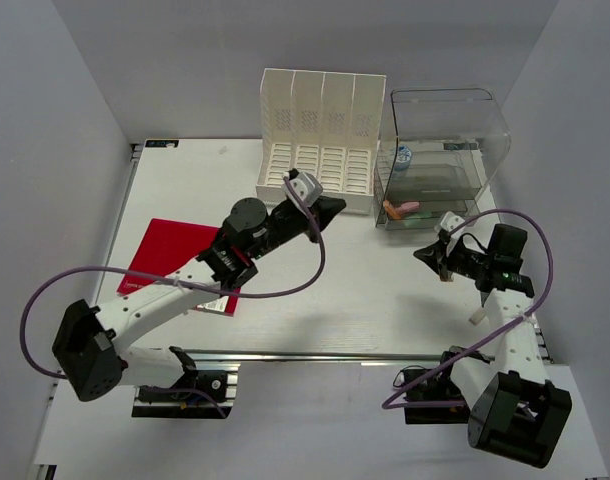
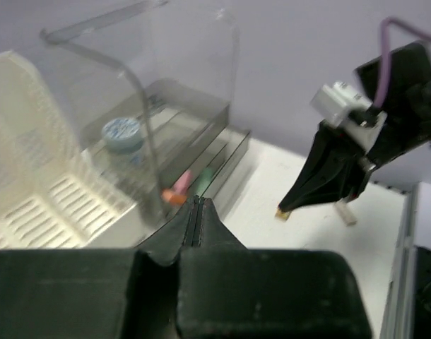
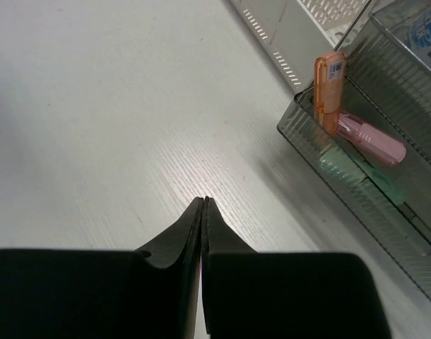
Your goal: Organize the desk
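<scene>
- Two grippers hang over the desk (image 1: 345,290) with nothing in them. The left gripper (image 1: 337,204) and the right gripper (image 1: 422,255) both have their jaws pressed together, the tips meeting in a thin seam in each wrist view.
- The desk spreads beneath both hands and well beyond them on every side.
- A white file rack (image 1: 320,120) stands just ahead of the left gripper. A clear tiered organizer (image 1: 455,130) stands ahead of the right gripper.
- A red folder (image 1: 170,245) lies flat behind the left gripper, partly under that arm. It looks like the one large item not yet filed, so fetching it is probably the step in hand.
- Doing that well likely means spreading the jaws before descending. The folder lies flush on the top, so it should be taken by a free edge, then stood upright in a rack slot.
- An orange highlighter (image 3: 328,88) and a pink highlighter (image 3: 374,138) lie touching in the organizer's lowest tier, ahead of the right gripper.
- Plain pale walls (image 1: 285,40) close in ahead of the hands and on both sides.
- The surface is smooth matte white with a faint grain, so a thin folder may slide rather than lift.
- An aluminium rail (image 1: 315,354) runs behind both hands, near the arm bases.
</scene>
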`<state>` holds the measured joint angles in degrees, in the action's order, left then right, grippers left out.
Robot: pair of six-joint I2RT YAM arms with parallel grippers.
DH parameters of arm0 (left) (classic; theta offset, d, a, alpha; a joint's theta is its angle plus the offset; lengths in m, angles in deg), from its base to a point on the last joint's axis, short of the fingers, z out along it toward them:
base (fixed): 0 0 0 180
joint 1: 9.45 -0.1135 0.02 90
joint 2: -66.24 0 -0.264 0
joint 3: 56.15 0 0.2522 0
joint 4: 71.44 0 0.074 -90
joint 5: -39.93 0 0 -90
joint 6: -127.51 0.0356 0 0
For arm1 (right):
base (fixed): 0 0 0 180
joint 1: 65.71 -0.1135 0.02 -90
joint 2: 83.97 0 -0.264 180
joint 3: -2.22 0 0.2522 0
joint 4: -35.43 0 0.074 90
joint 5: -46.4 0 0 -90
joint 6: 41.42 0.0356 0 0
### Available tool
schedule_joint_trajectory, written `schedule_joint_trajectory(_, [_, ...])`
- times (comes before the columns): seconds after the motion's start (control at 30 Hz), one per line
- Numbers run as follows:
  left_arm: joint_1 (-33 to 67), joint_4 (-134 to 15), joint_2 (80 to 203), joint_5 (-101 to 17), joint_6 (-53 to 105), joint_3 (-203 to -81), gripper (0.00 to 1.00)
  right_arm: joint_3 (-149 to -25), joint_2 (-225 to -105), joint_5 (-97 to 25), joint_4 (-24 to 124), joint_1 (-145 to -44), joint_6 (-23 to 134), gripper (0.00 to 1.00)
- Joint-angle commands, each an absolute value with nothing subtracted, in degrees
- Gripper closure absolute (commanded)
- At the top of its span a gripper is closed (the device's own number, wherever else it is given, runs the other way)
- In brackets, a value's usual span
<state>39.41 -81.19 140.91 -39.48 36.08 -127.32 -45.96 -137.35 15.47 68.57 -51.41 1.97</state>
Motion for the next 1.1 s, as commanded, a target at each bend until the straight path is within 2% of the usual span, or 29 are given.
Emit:
schedule_joint_trajectory(0.0, [39.2,-68.4,137.9,-48.7,38.7,-124.1,1.00,-45.5,-136.6,10.0,59.2,-53.9,6.7,0.97])
schedule_joint_trajectory(0.13, [38.7,-58.9,136.5,-56.2,34.2,-127.2,0.97,-47.0,-138.2,1.9,55.8,-57.9,8.8,0.99])
schedule_joint_trajectory(0.17, [38.2,-54.3,136.6,-57.9,33.3,-128.0,0.92,-47.1,-138.7,0.4,55.1,-58.4,8.3,0.99])
schedule_joint_trajectory(0.23, [38.2,-54.2,136.1,-57.9,34.1,-126.3,0.78,-47.0,-140.0,-3.3,53.2,-60.3,7.8,0.97])
schedule_joint_trajectory(0.27, [38.2,-54.8,135.7,-57.8,34.2,-125.1,0.59,-47.3,-140.7,-4.4,51.4,-60.9,6.8,0.96])
schedule_joint_trajectory(0.37, [38.2,-55.1,134.8,-57.4,34.9,-122.4,0.43,-51.7,-145.2,-7.8,50.9,-64.3,6.7,0.96])
schedule_joint_trajectory(0.57, [38.2,-52.7,135.1,-58.1,37.2,-123.0,0.32,-58.6,-155.1,-17.1,44.6,-73.0,8.3,0.98])
schedule_joint_trajectory(0.7, [38.2,-52.1,134.3,-57.9,37.3,-123.3,0.19,-61.2,-160.6,-22.8,40.9,-77.8,9.1,1.00])
schedule_joint_trajectory(1.07, [38.2,-52.8,133.3,-58.1,39.4,-122.4,0.16,-62.7,-163.2,-33.5,36.5,-84.8,7.6,1.00])
